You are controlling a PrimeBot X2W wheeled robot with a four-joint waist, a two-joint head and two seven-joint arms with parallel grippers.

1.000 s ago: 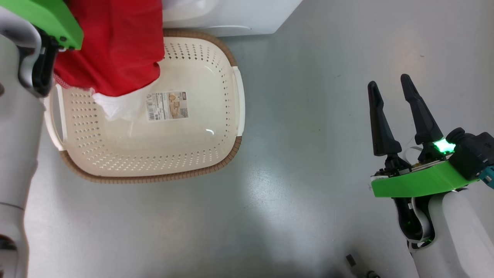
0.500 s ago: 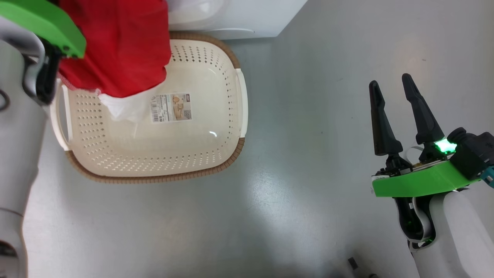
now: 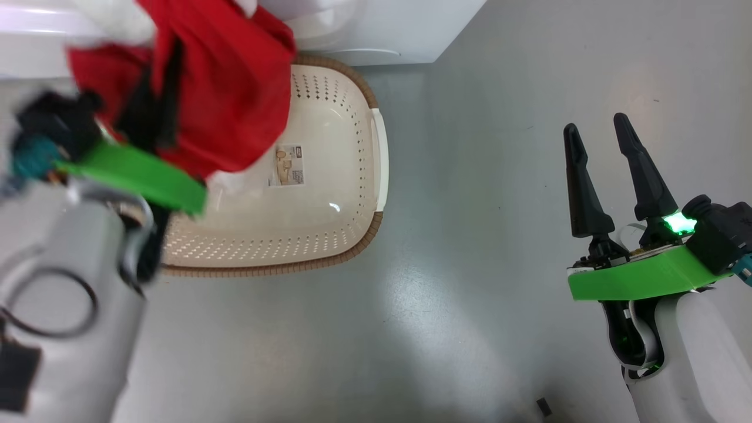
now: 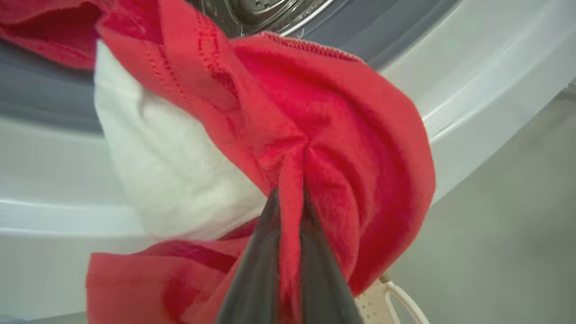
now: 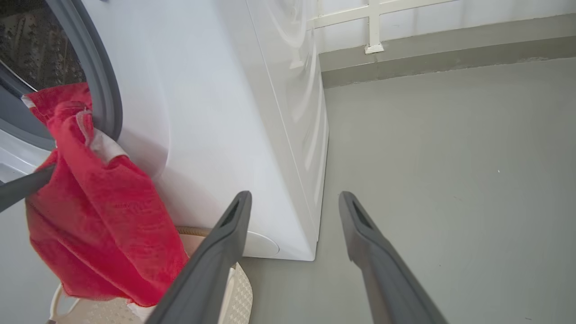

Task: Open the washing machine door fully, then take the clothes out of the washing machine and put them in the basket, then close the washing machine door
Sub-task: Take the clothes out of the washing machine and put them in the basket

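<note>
The clothes (image 4: pixel 342 135) hang in the air just in front of the washing machine (image 5: pixel 216 112), gathered into one bunch: a red shirt with a white cloth piece (image 4: pixel 166 180) tucked into its folds. The bunch's upper end rests against the grey seal (image 5: pixel 101 81) at the mouth of the steel drum (image 4: pixel 256 11), and its lower end dangles over the basket (image 3: pixel 352 252), with a bit of white showing under the red hem. The head view cannot settle whether the cloth touches the basket's bottom (the arm there is blurred).

The left tool (image 4: pixel 290 198) is pinched tight on a fold of the red shirt, its two dark fingers pressed together with only the cloth between them.

The basket stands on the grey floor (image 3: pixel 470 264) right against the foot of the washing machine's front, near its lower front corner. Its inside is bare where the shirt does not cover it, and a paper label (image 3: pixel 289 166) lies on its bottom.

The right tool (image 3: pixel 594 122) hovers well apart from the basket, out over the open floor to the robot's right. Its fingers are spread wide and grip nothing. In the right wrist view they point along the washing machine's side toward the floor's far edge at the wall.
</note>
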